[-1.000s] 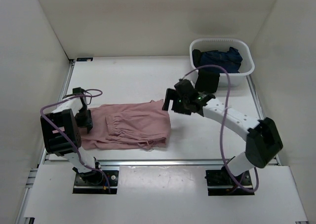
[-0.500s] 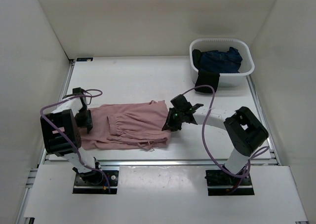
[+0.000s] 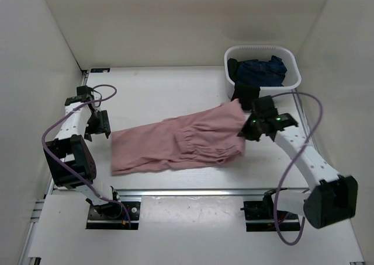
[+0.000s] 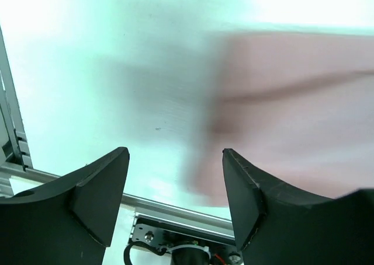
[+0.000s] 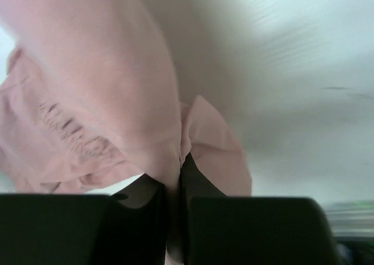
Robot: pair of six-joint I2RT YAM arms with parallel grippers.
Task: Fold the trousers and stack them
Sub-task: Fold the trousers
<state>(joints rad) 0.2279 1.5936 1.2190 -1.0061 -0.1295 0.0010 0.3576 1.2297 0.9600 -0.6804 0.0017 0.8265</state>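
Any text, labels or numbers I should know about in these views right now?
No readable text in any view.
The trousers and basket show no print.
The dark strip at the far left corner is too small to tell whether it bears text.

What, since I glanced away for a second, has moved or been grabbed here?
The right gripper shut its jaws on the right end of the trousers and pulled it up and rightward toward the basket, stretching the cloth out. The left gripper, jaws open, shifted away from the cloth's left edge. The basket, the navy garment in it and the black cloth hanging at its front stayed put.
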